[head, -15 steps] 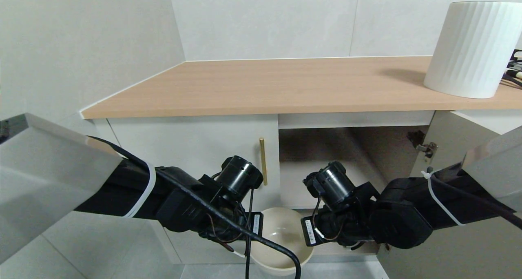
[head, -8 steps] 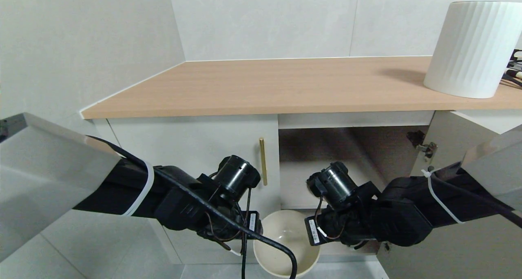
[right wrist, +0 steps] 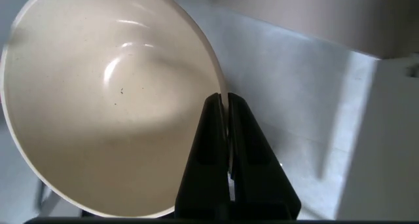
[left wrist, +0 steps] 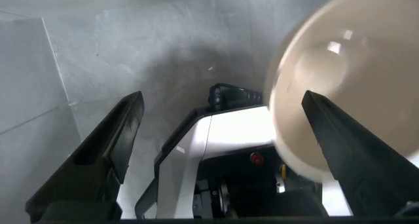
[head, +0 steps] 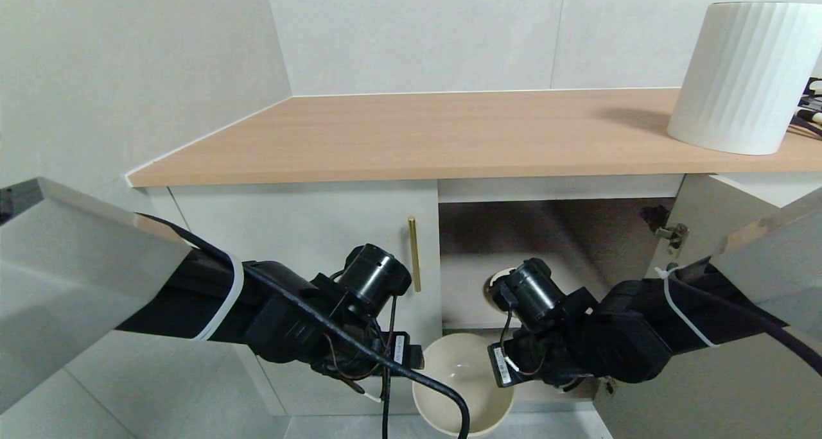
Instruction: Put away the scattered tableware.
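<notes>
Head view, with both wrist views. The cream bowl (head: 462, 387) sits at 6 o'clock in the head view, mouth upward, held clear of the tiled floor (head: 160, 394) just in front of the cabinet's lower edge. The right gripper (right wrist: 228, 139) is clamped on the bowl's rim at the bowl's 3 o'clock side. Its two dark fingers (right wrist: 209, 152) are pressed together, with the thin rim between them, one inside the bowl and one outside. The bowl's inside is bare and glossy.

The left gripper (left wrist: 221, 103) lies at the bowl's 9 o'clock, its fingers spread wide apart and holding nothing. From the left wrist, the bowl (left wrist: 327, 99) appears close against one finger (left wrist: 340, 152); whether they touch cannot be told.

The cabinet opening (head: 546, 246) lies at the bowl's 12 to 1 o'clock, dark inside, with its door (head: 719, 233) swung out at 3 o'clock. The closed door (head: 308, 233) at 10 o'clock carries an upright brass handle (head: 414, 254) along its edge next to the opening. The wooden countertop (head: 417, 137) spans the view above both doors. A white ribbed cylinder (head: 738, 73) stands upright on it at 2 o'clock.
</notes>
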### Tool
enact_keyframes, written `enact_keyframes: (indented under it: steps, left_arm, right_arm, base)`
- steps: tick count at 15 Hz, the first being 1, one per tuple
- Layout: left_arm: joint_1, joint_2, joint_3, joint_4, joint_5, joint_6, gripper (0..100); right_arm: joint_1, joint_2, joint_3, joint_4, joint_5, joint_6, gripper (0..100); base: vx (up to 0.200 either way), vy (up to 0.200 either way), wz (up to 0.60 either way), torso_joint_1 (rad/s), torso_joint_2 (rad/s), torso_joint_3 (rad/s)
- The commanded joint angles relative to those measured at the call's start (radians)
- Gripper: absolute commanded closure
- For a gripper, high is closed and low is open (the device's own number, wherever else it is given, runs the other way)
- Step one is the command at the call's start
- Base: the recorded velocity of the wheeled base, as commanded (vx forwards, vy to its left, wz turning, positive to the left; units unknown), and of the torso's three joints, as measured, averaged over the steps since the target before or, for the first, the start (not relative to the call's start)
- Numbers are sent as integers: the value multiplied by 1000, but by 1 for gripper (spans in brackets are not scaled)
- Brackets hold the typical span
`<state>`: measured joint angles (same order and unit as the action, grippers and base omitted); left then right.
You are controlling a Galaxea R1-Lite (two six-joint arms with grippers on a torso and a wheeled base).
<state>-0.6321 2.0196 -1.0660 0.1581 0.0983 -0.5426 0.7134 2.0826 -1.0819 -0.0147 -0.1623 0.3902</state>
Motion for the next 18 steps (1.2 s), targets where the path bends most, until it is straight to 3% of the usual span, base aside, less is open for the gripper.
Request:
enact_keyframes:
  steps: [1,3,7,13,18]
  left_arm:
    - [0,-2,-2,0,0,0,0]
    - [0,-12,0,0,0,0,0]
    - [0,-24,1,0,0,-2,0]
    - [0,-22,0,0,0,-2,0]
    - [0,-22,0,0,0,-2,0]
  right_arm:
    - [-35,31,-6,-1,-22,-2,100]
    - [-74,31,8,-1,-37,12,100]
    - [-232,36,-10,-67,-36,65,100]
    - [-298,88,-90,-188,-40,231,100]
    - [-331,131,-110,-297,-77,269,100]
  base:
    - [0,0,0,0,0,0]
    - [0,0,0,0,0,0]
    - [0,0,0,0,0,0]
    - [0,0,0,0,0,0]
    - [0,0,0,0,0,0]
